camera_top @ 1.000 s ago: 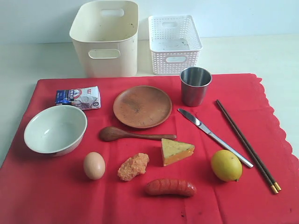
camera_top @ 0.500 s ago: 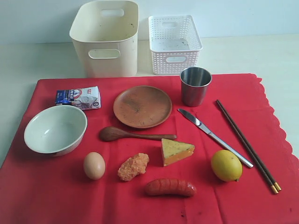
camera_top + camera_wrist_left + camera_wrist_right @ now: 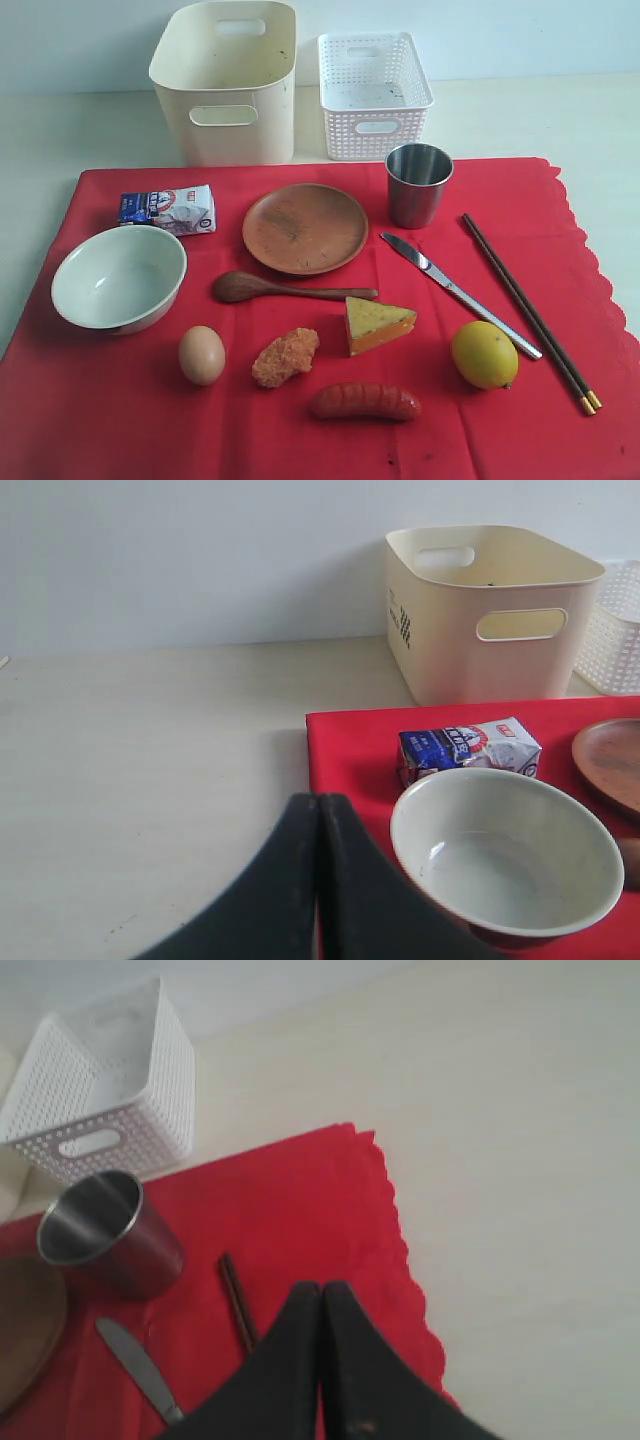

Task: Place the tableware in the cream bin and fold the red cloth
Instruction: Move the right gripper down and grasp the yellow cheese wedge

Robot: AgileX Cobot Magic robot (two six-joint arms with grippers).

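The red cloth (image 3: 500, 200) lies flat across the table with its scalloped edge on the right. On it sit a pale bowl (image 3: 118, 277), a wooden plate (image 3: 305, 228), a wooden spoon (image 3: 285, 289), a steel cup (image 3: 418, 184), a table knife (image 3: 458, 294) and dark chopsticks (image 3: 528, 310). The cream bin (image 3: 228, 80) stands behind the cloth, empty. Neither arm shows in the exterior view. My left gripper (image 3: 318, 802) is shut and empty, near the bowl (image 3: 505, 848) and the cloth's left edge. Shut and empty too, my right gripper (image 3: 321, 1288) hovers off to the side, facing the scalloped edge, chopsticks (image 3: 237, 1300) and cup (image 3: 105, 1232).
A white lattice basket (image 3: 372, 92) stands right of the bin. Food lies among the tableware: a packet (image 3: 168, 209), egg (image 3: 202, 354), fried piece (image 3: 285, 357), cheese wedge (image 3: 377, 324), sausage (image 3: 364, 401) and lemon (image 3: 484, 354). Bare pale table surrounds the cloth.
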